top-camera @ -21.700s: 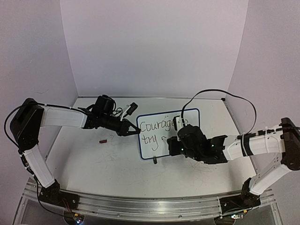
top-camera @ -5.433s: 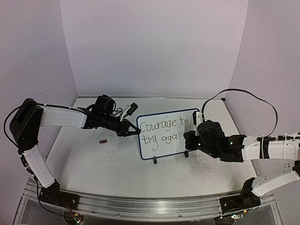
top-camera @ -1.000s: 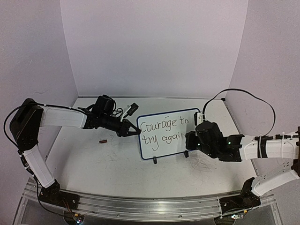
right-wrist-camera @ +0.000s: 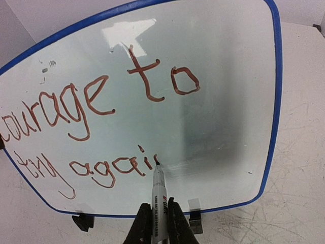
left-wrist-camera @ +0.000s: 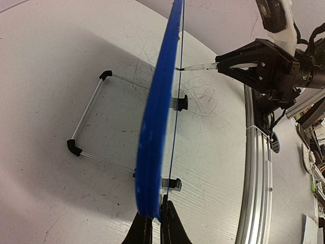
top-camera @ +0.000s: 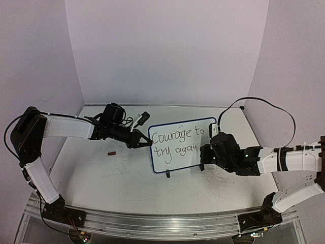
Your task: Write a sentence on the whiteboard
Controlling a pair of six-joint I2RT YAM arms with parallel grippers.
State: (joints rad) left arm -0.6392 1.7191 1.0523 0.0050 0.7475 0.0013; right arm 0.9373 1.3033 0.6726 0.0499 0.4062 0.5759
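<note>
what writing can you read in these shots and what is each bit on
"Courage to": top line of the sentence on the whiteboard.
"try agai": second line on the same board; the next letter is only a first stroke at the tip of the marker.
Red print on the marker barrel: too small and blurred to read.

Glossy whiteboard point(right-wrist-camera: 223, 56) in plastic frame point(right-wrist-camera: 277, 101); tabletop point(top-camera: 127, 183) matt, scratched.
</note>
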